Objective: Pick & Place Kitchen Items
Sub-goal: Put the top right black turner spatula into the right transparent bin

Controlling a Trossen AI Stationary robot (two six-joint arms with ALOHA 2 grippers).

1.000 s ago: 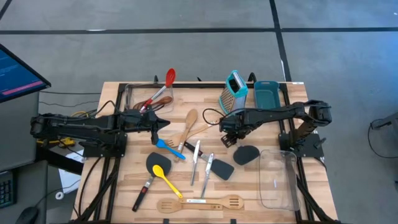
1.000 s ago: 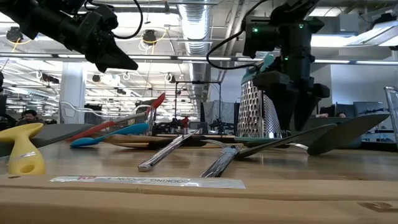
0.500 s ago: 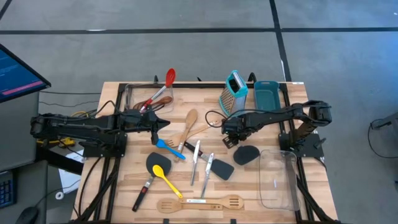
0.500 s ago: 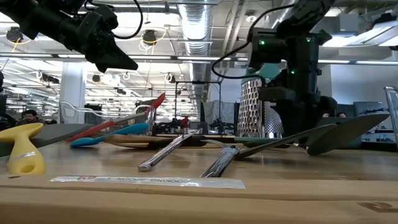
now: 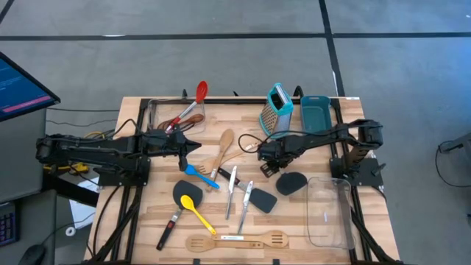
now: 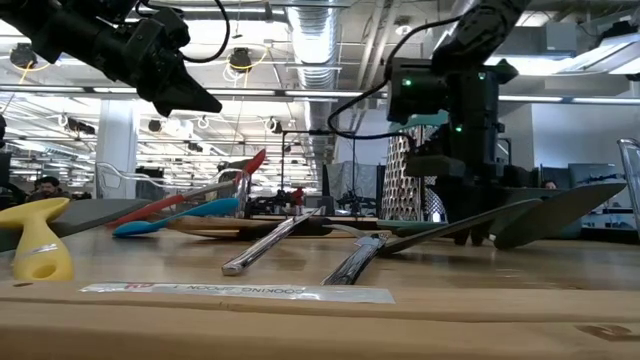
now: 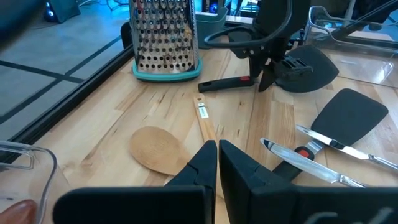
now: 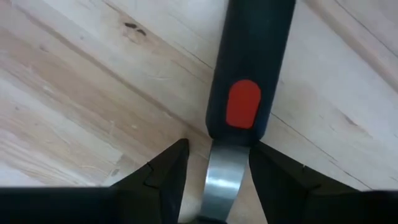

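Note:
A black spatula lies flat on the wooden table, its head (image 5: 292, 182) toward the right and its black handle (image 7: 227, 83), marked with a red spot (image 8: 243, 103), toward the table's middle. My right gripper (image 5: 269, 163) points straight down over the metal neck (image 8: 224, 174) just past the handle. It is open, with a finger on either side of the neck and a little room left. My left gripper (image 7: 217, 163) is shut with nothing in it. It hovers over the table's left part (image 5: 193, 147), left of a wooden spoon (image 5: 223, 143).
A teal grater (image 5: 276, 109) and teal bin (image 5: 316, 112) stand right behind my right gripper. A clear container (image 5: 163, 114) with a red spoon (image 5: 200, 92) sits far left, another (image 5: 330, 210) near right. Cutlery (image 5: 232, 188), a yellow spoon (image 5: 193, 208), black spatulas (image 5: 261, 199) and a slotted wooden spatula (image 5: 235, 241) lie nearer.
My right gripper has come down toward the table, still pointing down, and now stands low over the black spatula's neck. The spatula has not moved.

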